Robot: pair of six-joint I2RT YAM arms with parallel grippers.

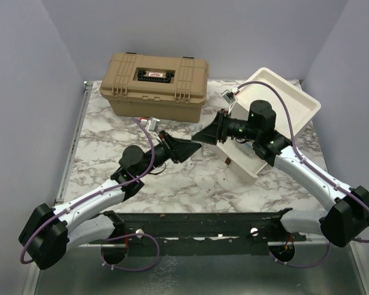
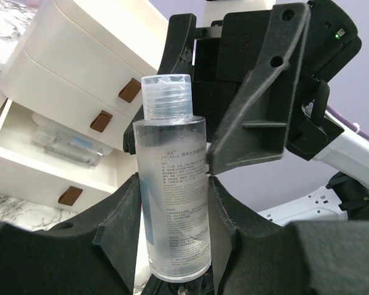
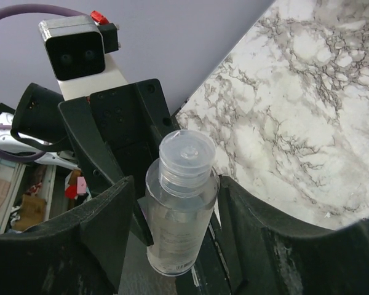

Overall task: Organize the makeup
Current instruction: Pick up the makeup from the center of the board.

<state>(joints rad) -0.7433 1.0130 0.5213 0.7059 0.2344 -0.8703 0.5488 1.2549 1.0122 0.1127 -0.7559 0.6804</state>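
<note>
Left end effector (image 2: 172,190) clamps clear bottle (image 2: 174,147) beside drawer box (image 2: 67,55); right end effector (image 3: 176,184) straddles it, slightly open

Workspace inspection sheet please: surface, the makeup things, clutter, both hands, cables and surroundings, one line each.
surface: marble tabletop, no spills seen.
job's things: clear bottle held in the air where the two arms meet; a clear tube lies in the open bottom drawer of the white drawer box.
clutter: tan latched case at the back, lid down.
hands: left hand shut on the bottle's body; right hand has its fingers either side of the upper part, contact unclear.
cables: purple cables run along both arms.
surroundings: plain lavender walls.
</note>
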